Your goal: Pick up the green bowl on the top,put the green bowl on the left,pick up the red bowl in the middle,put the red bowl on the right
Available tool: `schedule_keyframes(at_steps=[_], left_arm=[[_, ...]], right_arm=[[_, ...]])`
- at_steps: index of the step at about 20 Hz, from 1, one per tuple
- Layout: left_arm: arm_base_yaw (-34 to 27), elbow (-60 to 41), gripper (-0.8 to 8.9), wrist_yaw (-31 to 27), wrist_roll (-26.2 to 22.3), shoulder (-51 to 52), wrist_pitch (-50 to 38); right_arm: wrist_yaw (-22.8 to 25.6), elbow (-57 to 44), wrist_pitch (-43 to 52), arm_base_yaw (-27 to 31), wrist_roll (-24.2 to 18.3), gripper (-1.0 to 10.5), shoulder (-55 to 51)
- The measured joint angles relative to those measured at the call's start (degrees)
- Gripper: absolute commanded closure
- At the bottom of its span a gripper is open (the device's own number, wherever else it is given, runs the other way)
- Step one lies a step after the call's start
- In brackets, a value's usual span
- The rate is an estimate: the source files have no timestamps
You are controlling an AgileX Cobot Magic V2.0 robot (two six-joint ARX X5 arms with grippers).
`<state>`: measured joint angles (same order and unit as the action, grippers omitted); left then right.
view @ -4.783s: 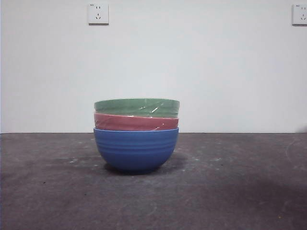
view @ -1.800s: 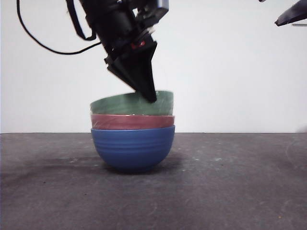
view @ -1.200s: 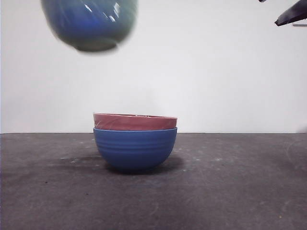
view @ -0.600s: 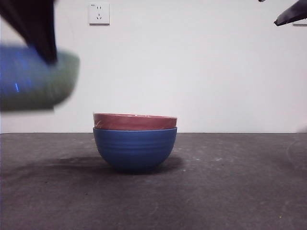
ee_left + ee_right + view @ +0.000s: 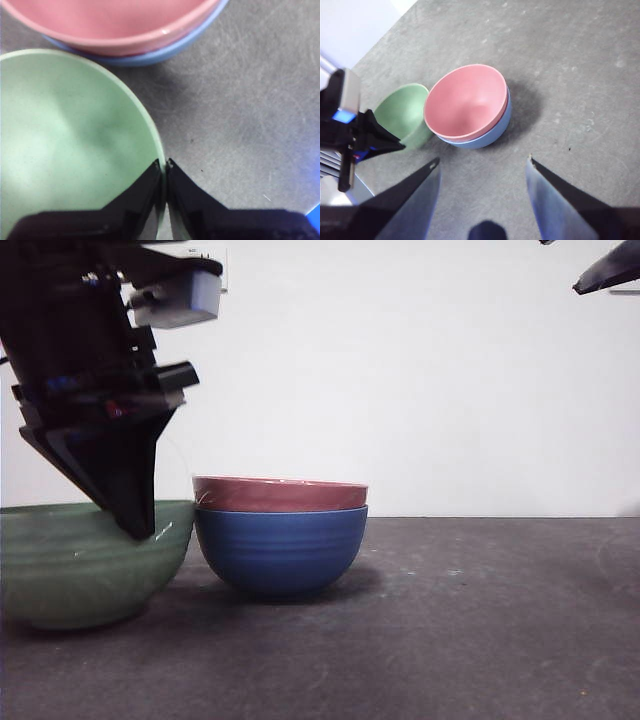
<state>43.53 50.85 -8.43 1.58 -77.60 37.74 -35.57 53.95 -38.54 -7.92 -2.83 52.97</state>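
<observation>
The green bowl [image 5: 80, 570] sits low at the left, on or just above the table, close beside the stack. My left gripper [image 5: 135, 530] comes down from above and is shut on its rim; the left wrist view shows the jaws [image 5: 164, 165] pinching the green bowl's [image 5: 65, 140] edge. The red bowl [image 5: 280, 495] is nested in the blue bowl [image 5: 280, 550] in the middle. My right gripper [image 5: 482, 160] is open and empty, high above the red bowl [image 5: 465, 100] and the green bowl [image 5: 402, 112]. It shows as a black tip [image 5: 610, 270] at the top right.
The dark grey table [image 5: 480, 640] stretches to the right of the stack. A white wall stands behind. The left arm [image 5: 350, 135] shows beside the green bowl in the right wrist view.
My left gripper lifted the green bowl off the stack, carried it left and lowered it to table level beside the blue bowl. The red and blue bowls stayed put.
</observation>
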Motion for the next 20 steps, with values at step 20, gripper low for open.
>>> schedule_keyframes(at_steps=[20], left_arm=[[-1.29, 10.49, 4.36, 6.08, 1.84, 14.99, 11.76]], right_arm=[[12.48, 10.34, -1.07, -17.55, -3.08, 6.6, 10.12]])
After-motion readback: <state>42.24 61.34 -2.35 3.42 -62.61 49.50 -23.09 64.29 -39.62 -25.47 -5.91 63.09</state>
